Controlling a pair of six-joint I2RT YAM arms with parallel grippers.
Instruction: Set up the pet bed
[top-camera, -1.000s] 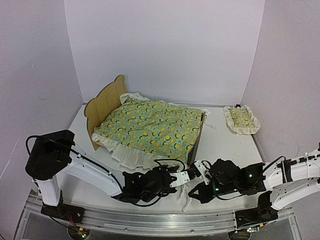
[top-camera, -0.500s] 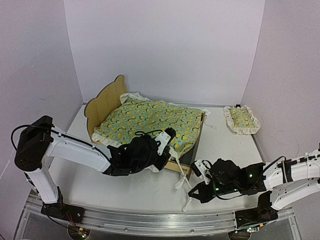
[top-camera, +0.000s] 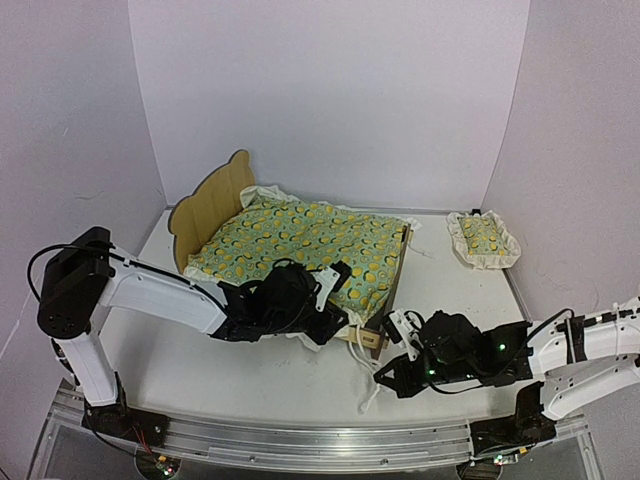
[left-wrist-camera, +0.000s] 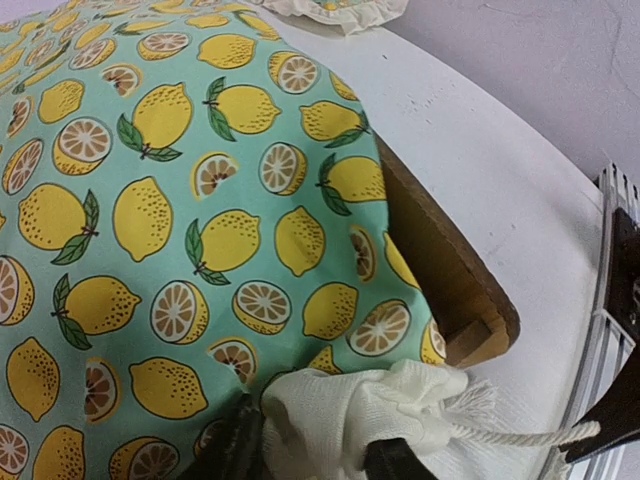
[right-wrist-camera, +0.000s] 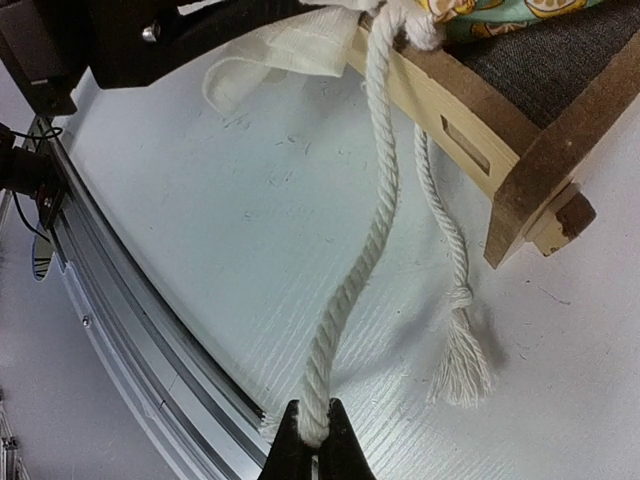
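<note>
Now | pet bed (top-camera: 208, 208) mid-surface (top-camera: 280, 370); light, stiff plywood, likely slides, so take by side rail (right-wrist-camera: 440, 105) | left fingers (top-camera: 336, 280) narrow on soft blanket (top-camera: 300, 245) ruffle | right fingers (right-wrist-camera: 315, 452) pinching rope (right-wrist-camera: 370, 230)

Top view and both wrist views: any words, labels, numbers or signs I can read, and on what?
None readable. The lemon-print blanket carries only fruit pictures; the pet bed, pillow, rope and table show no lettering. Any marks on the arms are too small to tell.
</note>
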